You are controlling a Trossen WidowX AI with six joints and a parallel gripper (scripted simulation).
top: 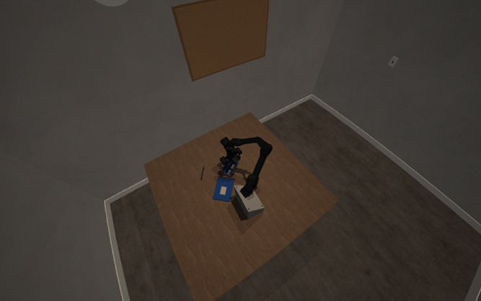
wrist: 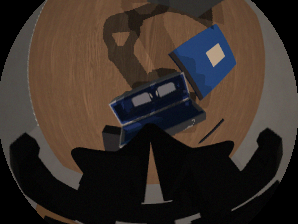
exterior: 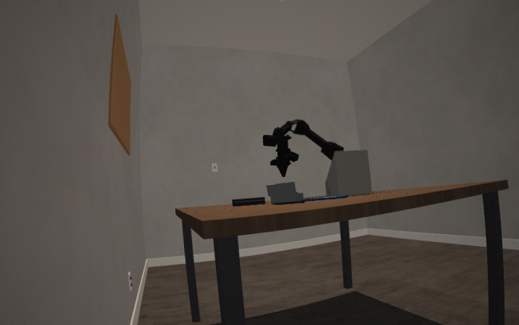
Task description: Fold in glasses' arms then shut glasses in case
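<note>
No writing can be read anywhere; the only label-like mark is a blank cream rectangle on the cover of a flat blue book [wrist: 204, 62] lying on the table [top: 199, 235]. The table has a wood-grain top and dark legs. The arm is matte black and stands on a plain grey box pedestal [top: 258, 208].

The end effector [exterior: 283, 173] hangs point-down above the glasses case [wrist: 158, 106], apart from it, its fingers pressed together on nothing. The case is open: a rectangular shell with a blue lining, its lid standing upright. The glasses [wrist: 153, 95] lie inside, two pale lenses in a dark frame.

The wrist view best shows the lining and the glasses; the exterior view shows just the case's grey outside and the gap under the fingertips. A thin dark pen [top: 202, 173] lies well apart on the table in the top view.
</note>
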